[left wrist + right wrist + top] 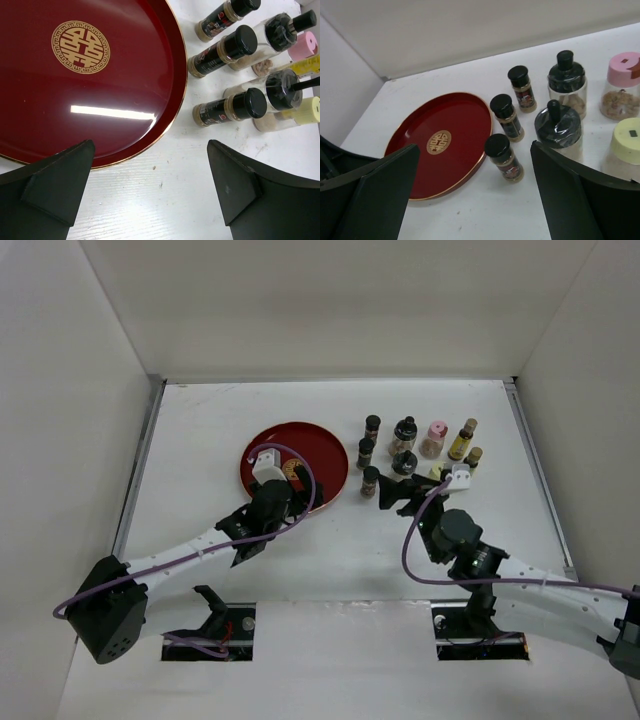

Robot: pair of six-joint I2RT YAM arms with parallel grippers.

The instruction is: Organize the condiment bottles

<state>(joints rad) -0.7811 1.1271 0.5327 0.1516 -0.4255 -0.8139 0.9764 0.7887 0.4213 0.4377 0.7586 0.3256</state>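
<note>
The condiment bottles stand grouped right of the red tray [262,445]: three dark-capped spice jars [370,481] in a column, two round glass jars with black lids [404,435], a pink-capped jar [434,439], a taller yellow bottle [462,439] and a cream-capped jar [626,150]. My left gripper [272,512] is open and empty over the tray's near edge [150,147]. My right gripper [392,495] is open and empty, just right of the nearest dark-capped jar [504,158], which shows ahead between its fingers [475,147].
The tray [100,100] holds nothing and has a gold emblem [80,46]. White walls close in the table on the left, the back and the right.
</note>
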